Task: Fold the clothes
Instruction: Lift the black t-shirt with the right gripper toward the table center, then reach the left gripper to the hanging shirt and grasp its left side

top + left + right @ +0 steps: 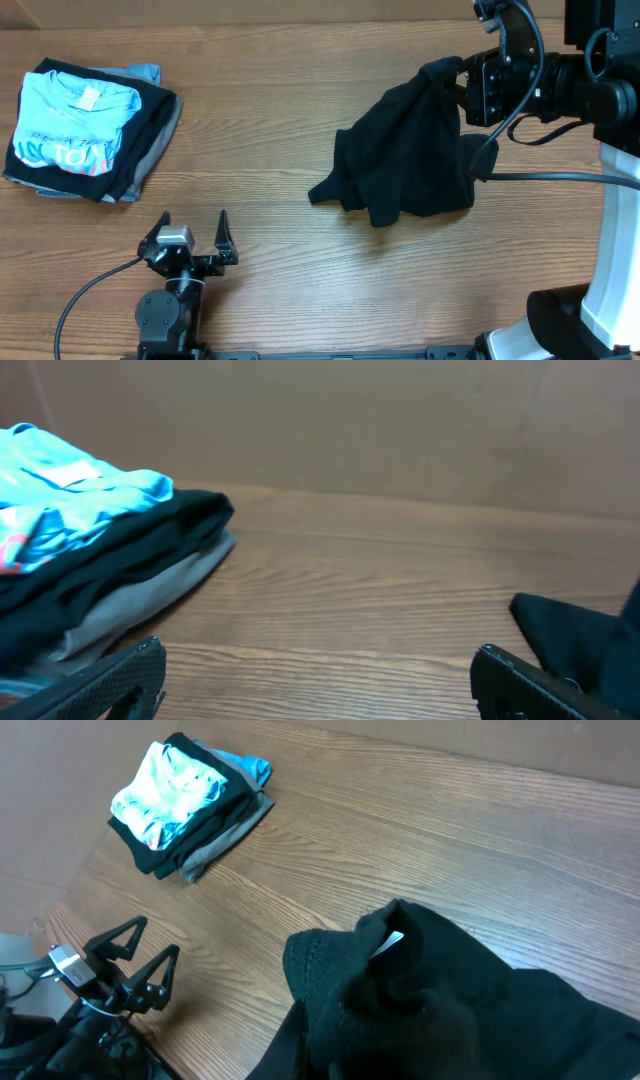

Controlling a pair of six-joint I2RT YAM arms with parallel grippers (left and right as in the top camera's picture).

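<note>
One black garment [405, 160] is lying crumpled on the right half of the wooden table [280, 90], and the right gripper [452, 80] is pulling its upper edge up off the wood. In the right wrist view that gripper's fingers are buried in the cloth, so their closure is not showing directly. The fabric is bunching and rising to them, though, which reads as a pinch on a thin bit of cloth rather than on a thick fold. The left gripper [192, 225] is moving above the robot's side of the table, well apart from the garment, its fingers spread wide and grasping nothing. A stack of folded clothes [85, 150], with a light blue T-shirt [70, 110] on top, is resting at the left end.

The step in hand is probably spreading the garment flat before folding. The main risks are coming from the grip. Holding only a thin pinch of cloth, the right arm is likely to drag the whole heap rather than open it, leaving the layers twisted. A shallow pinch could also let go mid-lift. With the left arm far off, nothing is pinning the opposite edge, so the cloth may slide across the smooth wood.
</note>
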